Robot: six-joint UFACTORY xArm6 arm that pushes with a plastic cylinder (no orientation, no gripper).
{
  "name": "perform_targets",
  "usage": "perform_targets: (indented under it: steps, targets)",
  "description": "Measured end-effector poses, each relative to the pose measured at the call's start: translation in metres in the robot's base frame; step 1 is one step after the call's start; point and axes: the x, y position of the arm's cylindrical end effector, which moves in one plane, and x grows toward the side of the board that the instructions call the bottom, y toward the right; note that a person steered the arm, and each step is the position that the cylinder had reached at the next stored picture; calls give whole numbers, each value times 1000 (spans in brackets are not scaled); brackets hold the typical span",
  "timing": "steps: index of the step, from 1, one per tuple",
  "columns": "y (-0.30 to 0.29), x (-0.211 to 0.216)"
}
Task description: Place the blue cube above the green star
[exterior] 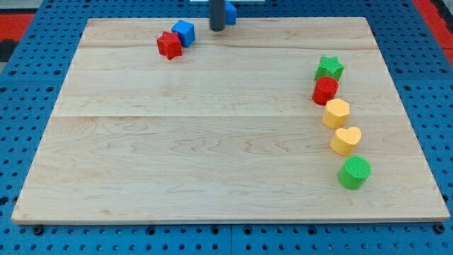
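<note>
The blue cube (184, 32) sits near the view's top left of the wooden board (212, 142), touching a red star (168, 44) at its lower left. The green star (329, 68) lies far off at the view's right, at the head of a column of blocks. My tip (216, 29) is at the board's top edge, a short way to the right of the blue cube and apart from it. Another blue block (230, 12) shows partly behind the rod at the top edge; its shape is unclear.
Below the green star runs a column: a red cylinder (325, 91), a yellow hexagon (336, 113), a yellow heart (345, 140) and a green cylinder (354, 173). Blue pegboard surrounds the board.
</note>
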Motion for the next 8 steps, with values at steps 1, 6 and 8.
perform_targets:
  steps: [1,6,8]
  targets:
    - [-18,-16]
    - [35,35]
    - [136,48]
